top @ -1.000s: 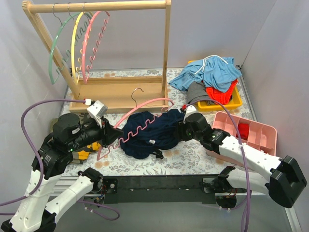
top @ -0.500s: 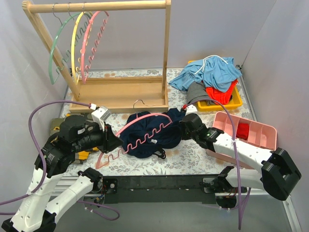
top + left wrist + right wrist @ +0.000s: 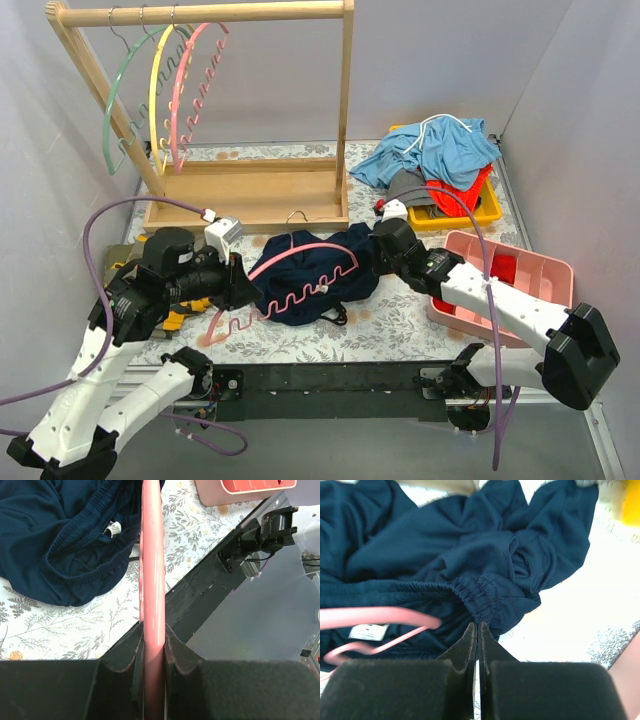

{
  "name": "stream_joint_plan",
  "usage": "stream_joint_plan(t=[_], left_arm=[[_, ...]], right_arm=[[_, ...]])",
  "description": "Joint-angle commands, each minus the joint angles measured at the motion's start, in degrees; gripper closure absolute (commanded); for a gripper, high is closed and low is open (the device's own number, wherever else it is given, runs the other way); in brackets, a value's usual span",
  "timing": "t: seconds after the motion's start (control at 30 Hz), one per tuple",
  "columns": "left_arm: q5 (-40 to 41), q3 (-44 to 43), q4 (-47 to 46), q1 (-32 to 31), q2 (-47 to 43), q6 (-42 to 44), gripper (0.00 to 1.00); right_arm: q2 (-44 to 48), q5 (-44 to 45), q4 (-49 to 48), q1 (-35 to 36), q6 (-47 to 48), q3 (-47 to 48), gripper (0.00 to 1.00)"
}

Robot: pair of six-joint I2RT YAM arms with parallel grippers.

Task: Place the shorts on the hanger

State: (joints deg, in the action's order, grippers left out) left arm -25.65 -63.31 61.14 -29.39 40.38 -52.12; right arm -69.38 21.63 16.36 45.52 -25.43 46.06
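Observation:
The dark navy shorts [image 3: 325, 262] lie crumpled mid-table. Across them lies the pink hanger [image 3: 300, 248], its wavy bar [image 3: 285, 300] toward me and its metal hook [image 3: 294, 214] pointing at the rack. My left gripper [image 3: 236, 286] is shut on the hanger's left end. In the left wrist view the pink bar [image 3: 152, 570] runs straight out from between the closed jaws of the left gripper [image 3: 152, 640], with the shorts [image 3: 55, 545] to its left. My right gripper [image 3: 372, 252] is at the shorts' right edge. In the right wrist view the right gripper [image 3: 478, 625] pinches the gathered waistband [image 3: 480, 592].
A wooden rack [image 3: 250, 205] at the back left carries a green hanger [image 3: 113, 100], a yellow hanger [image 3: 153, 90] and another pink one [image 3: 180, 90]. A yellow bin [image 3: 470, 212] heaped with clothes stands back right. A pink tray [image 3: 525, 275] sits under my right arm.
My right gripper has closed on the shorts' waistband and shifted slightly back. My left arm has lowered the hanger a little over the shorts.

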Motion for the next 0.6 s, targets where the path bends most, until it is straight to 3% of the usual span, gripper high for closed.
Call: stream_joint_plan(t=[0.0,0.33,0.57], left_arm=[[-1.6,-3.3,-4.0,-0.2,3.6,2.1,1.00],[-3.4,0.6,-19.6,-0.2,4.4,4.5,1.00],[-4.8,14.2,-33.1,-0.2,-1.6,9.6,1.00]], right_arm=[[2.8,2.4,2.4,0.4,1.3,5.4,0.99],[2.0,3.6,6.7,0.4,3.5,12.9,0.99],[-0.2,3.2,8.0,0.4,4.2,16.4,0.99]])
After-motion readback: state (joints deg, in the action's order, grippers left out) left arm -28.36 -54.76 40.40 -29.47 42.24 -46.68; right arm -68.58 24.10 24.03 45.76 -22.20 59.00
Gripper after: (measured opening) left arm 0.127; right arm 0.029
